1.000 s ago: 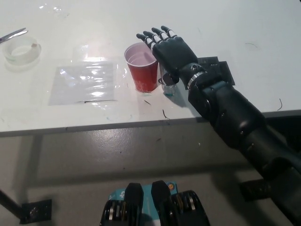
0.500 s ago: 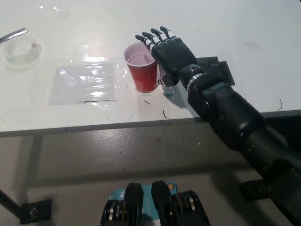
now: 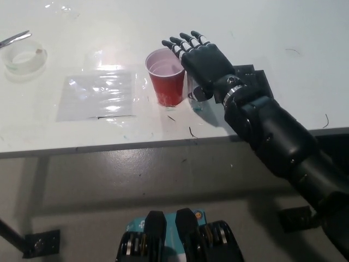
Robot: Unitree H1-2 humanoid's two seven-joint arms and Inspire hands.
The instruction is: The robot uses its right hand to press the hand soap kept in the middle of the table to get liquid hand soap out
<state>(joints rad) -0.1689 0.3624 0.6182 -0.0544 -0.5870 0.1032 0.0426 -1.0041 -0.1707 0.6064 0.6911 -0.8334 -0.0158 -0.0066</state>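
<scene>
Head view: the soap [image 3: 195, 101] is mostly hidden; only a small clear bottle part with a bluish base shows below the palm of the right hand [image 3: 204, 60], so its pump and shape cannot be made out. It stands on the white bench [image 3: 305, 43] near the front edge, just right of a red cup [image 3: 166, 76], the two almost touching.

The cup is upright and open, with a pale inside. Left of it lies a clear plastic sheet [image 3: 98, 95], flat on the bench. Further left, near the far corner, sits a roll of tape [image 3: 23, 59] with a metal tool [image 3: 15, 39] just behind it. A dark flat plate [image 3: 252, 79] lies under the black wrist.

The right hand lies flat over the soap, palm down, fingers [image 3: 182, 42] stretched out and apart, reaching past the cup's rim; it grasps nothing. The cup stands close against the hand's left side.
</scene>
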